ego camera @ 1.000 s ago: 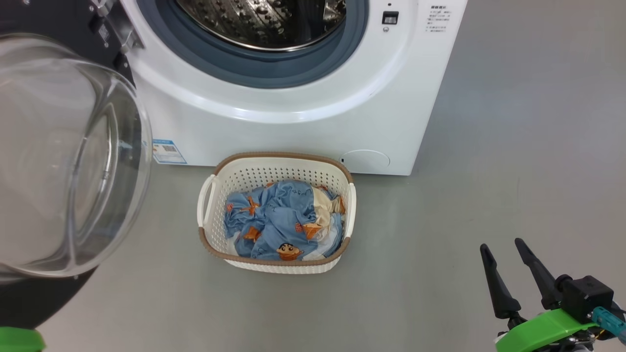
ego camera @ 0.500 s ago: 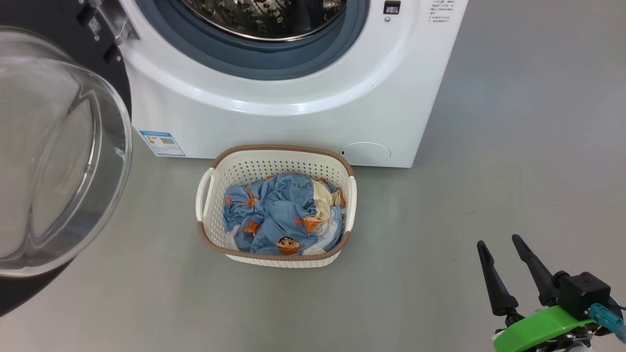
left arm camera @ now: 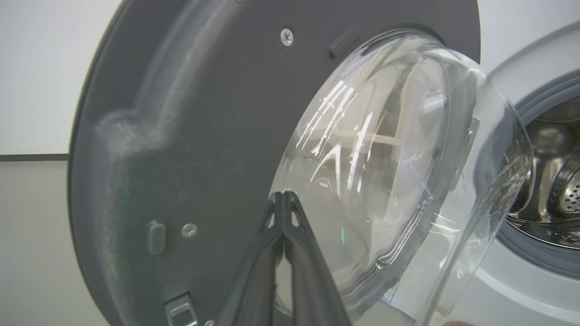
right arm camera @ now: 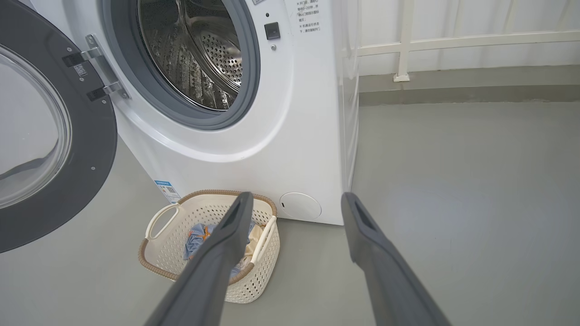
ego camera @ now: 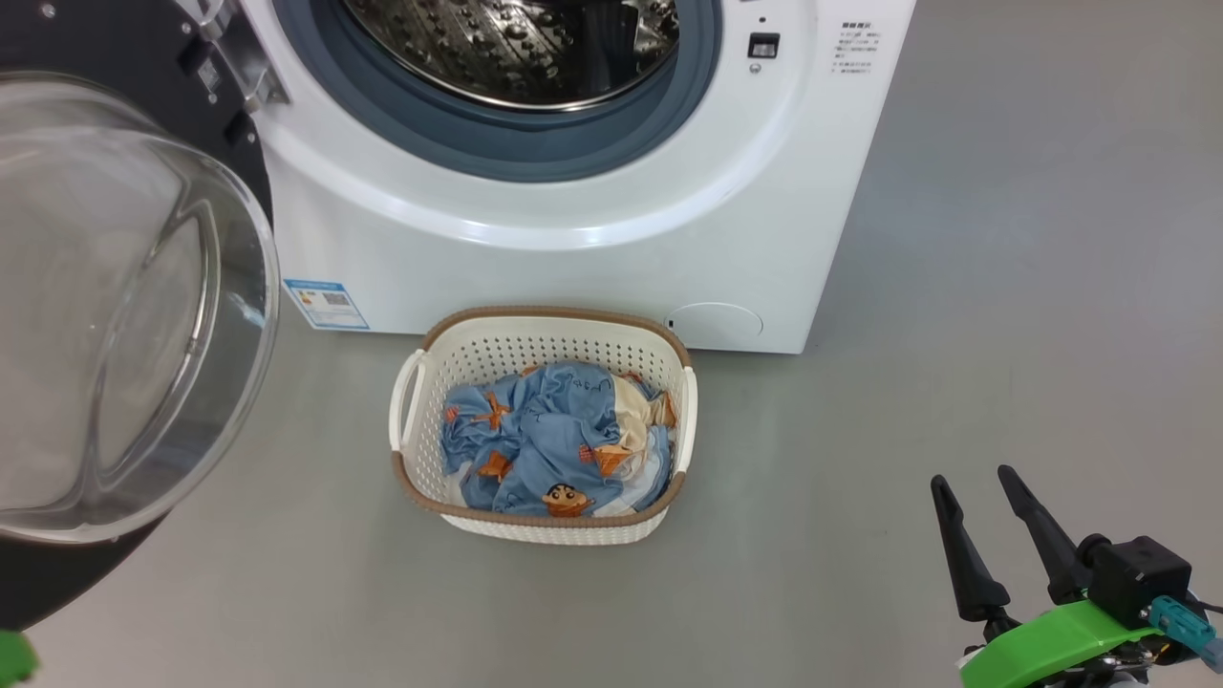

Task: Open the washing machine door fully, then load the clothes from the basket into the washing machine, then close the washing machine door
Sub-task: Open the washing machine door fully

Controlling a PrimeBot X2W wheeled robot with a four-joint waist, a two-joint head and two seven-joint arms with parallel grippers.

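Observation:
The washing machine stands with its steel drum exposed. The washing machine door hangs wide open at the left, its glass bowl bulging out of the black rim. The basket sits on the floor before the machine, and the blue clothes lie crumpled inside it. My right gripper is open and holds nothing, low at the right, well apart from the basket. My left gripper is shut and holds nothing, its tips close before the door's inner face where glass meets rim. The right wrist view shows the open gripper, basket, clothes and door.
Grey floor spreads out right of the machine and in front of the basket. A blue label and a round cap mark the machine's lower front. A white railing runs along the back wall beyond the machine.
The whole head picture has shifted a little, so the camera moved. Basket, clothes and right gripper keep their places. The green part at the lower left has slipped almost out of frame.

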